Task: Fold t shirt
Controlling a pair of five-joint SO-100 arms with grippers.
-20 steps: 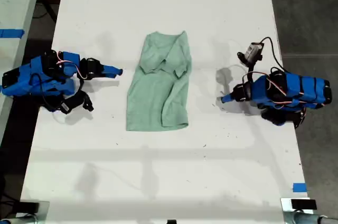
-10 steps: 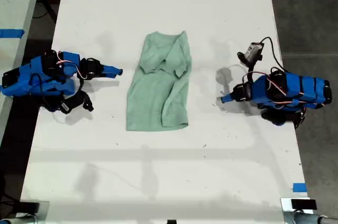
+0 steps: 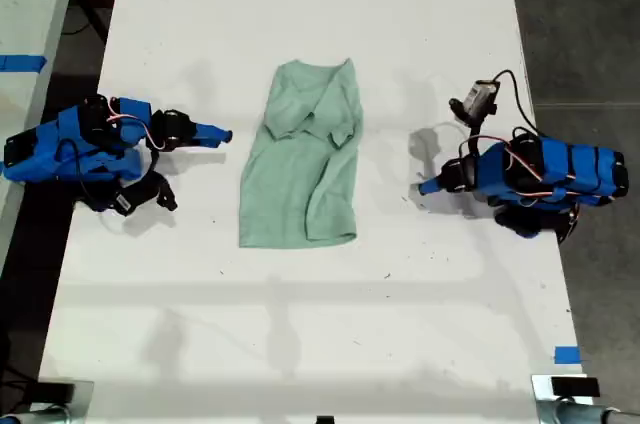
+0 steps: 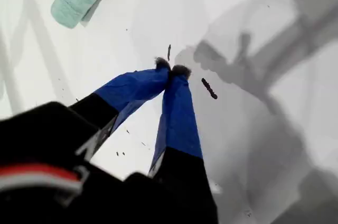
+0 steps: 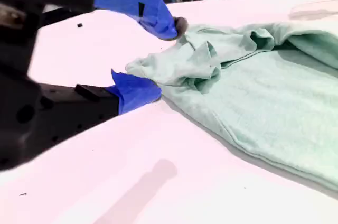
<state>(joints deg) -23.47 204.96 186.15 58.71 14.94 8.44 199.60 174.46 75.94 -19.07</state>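
1. My first pincer hangs with its blue tips pressed together on nothing, just over the bare white tabletop, on the arm at the exterior view's right.
2. My second pincer, on the arm at the exterior view's left, has its jaws apart and empty. It points at the bunched upper edge of the t shirt, and the exterior view shows a strip of tabletop between them.
3. The pale mint-green t shirt lies lengthwise in the middle of the tabletop between the two arms. Its sides are already turned in and creased folds are heaped near its far end, so the end-to-end fold looks like the step left.
4. Risk: a pinch on that loose heap may take only the top layer, and the turned-in sleeves would then pull open.
5. Risk: with one pincer closed and well off the cloth, a lone pull could drag the whole shirt askew rather than fold it.
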